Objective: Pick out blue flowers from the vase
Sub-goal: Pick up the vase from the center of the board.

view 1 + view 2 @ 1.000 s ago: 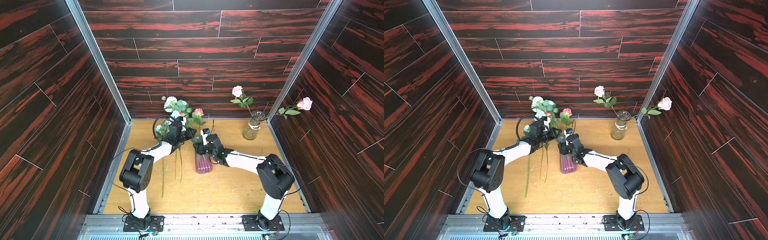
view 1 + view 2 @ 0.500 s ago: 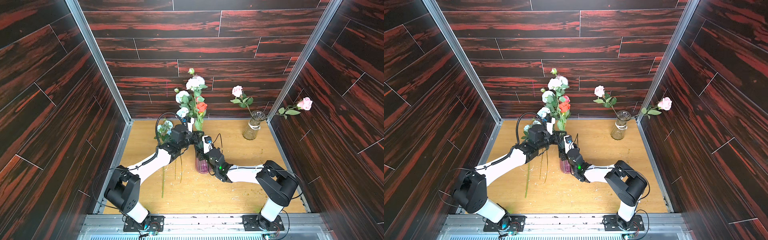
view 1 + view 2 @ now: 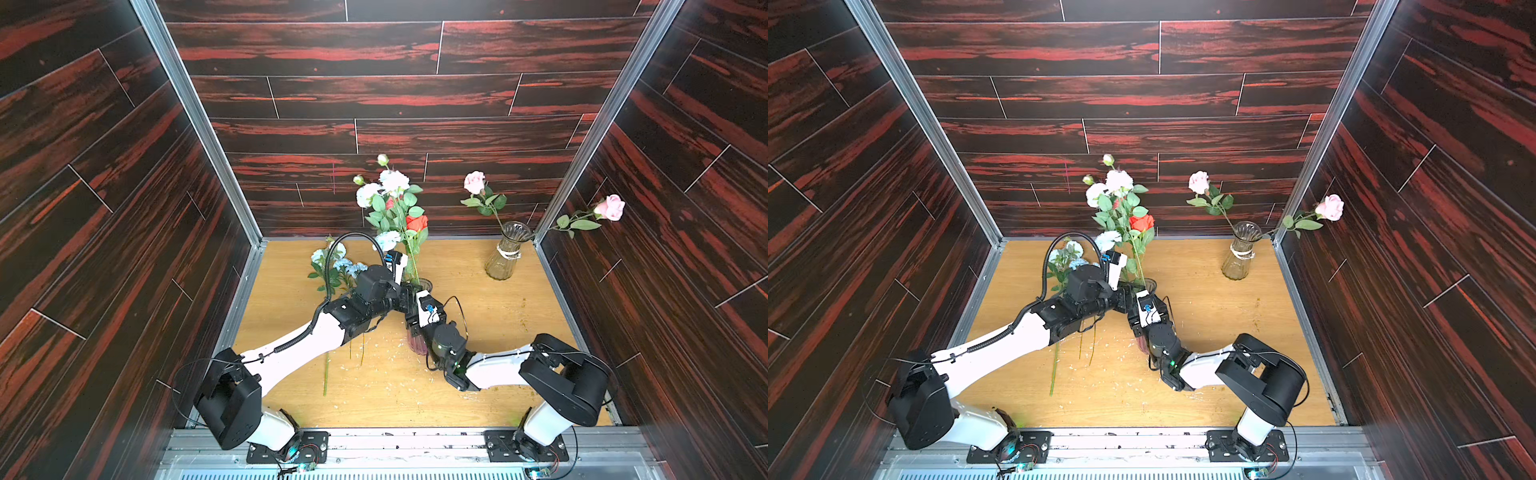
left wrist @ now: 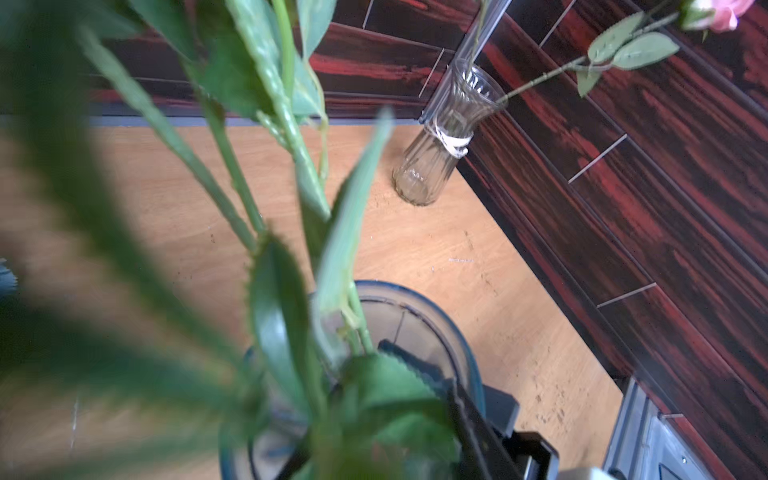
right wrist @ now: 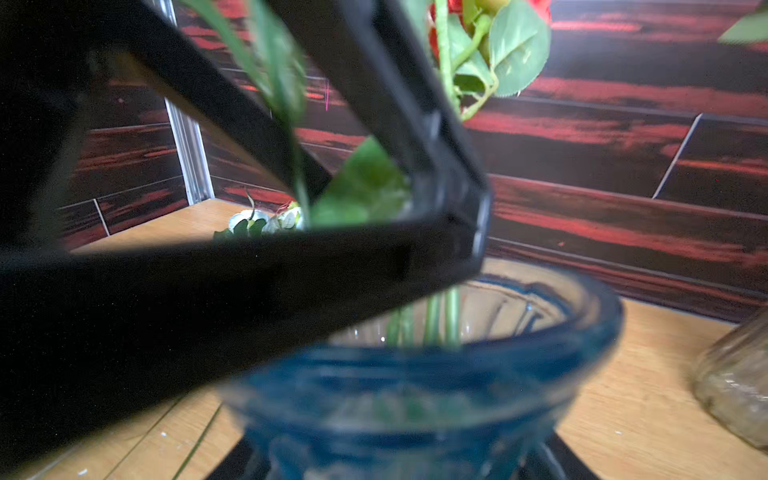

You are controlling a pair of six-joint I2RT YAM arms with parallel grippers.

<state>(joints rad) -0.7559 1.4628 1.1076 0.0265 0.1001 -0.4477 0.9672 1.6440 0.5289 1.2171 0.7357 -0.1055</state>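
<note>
**A:** So, where have the blue flowers [image 3: 338,264] got to? I see a bunch lying on the wooden tabletop [image 3: 478,374] left of centre, stalks trailing toward the bottom of the frame.

**B:** Yep, and more pale blooms [image 3: 392,181] stand in the blue-rimmed vase [image 3: 424,285] mid-frame, tangled with a red rose [image 3: 417,222]. The left gripper [image 3: 404,300] is at the rim. In the right wrist view a stalk and a leaf sit between its black fingers [image 5: 440,166], but I honestly can't tell if it's pinching or loose. The right gripper [image 3: 412,322] hugs the vase body and looks clamped on.

**A:** Handling?

**B:** Feather-light, wiry, springy. I'd grab the bare stalk just above the rim, never the ruffles. Leaves will likely snag the rose, and that glass looks tippy.

**A:** Room?

**B:** The back wall [image 3: 395,137] sits close behind the blooms, so I'd go up, then leftward. To the right it's bare wood until the clear glass vase [image 3: 505,253] of pink roses [image 3: 474,181] by the right wall.
</note>
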